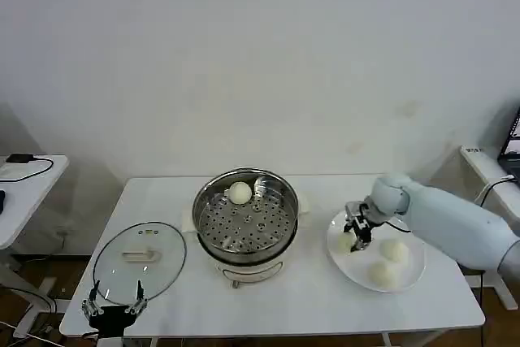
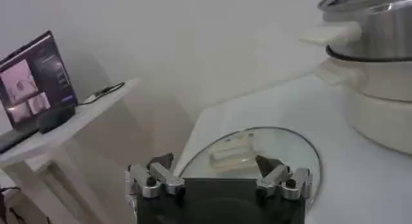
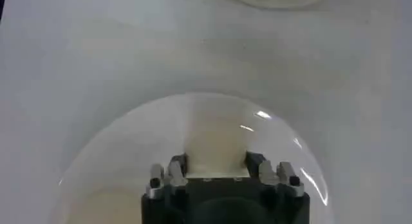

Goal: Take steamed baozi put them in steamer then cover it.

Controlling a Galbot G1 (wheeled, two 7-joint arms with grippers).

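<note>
A white rectangular tabletop (image 1: 179,201) stands against a pale wall and carries 3 things. At its middle sits the steamer (image 1: 245,221), a shiny steel pot on a white base with a knob at the front. On the robot's left, near the front edge, a round clear glass lid (image 1: 140,259) with a white handle lies flat on the tabletop, apart from the steamer. On the robot's right, a flat round white plate (image 1: 412,274) rests on the tabletop, close beside the steamer but not touching it. The front middle of the tabletop shows bare white surface.
</note>
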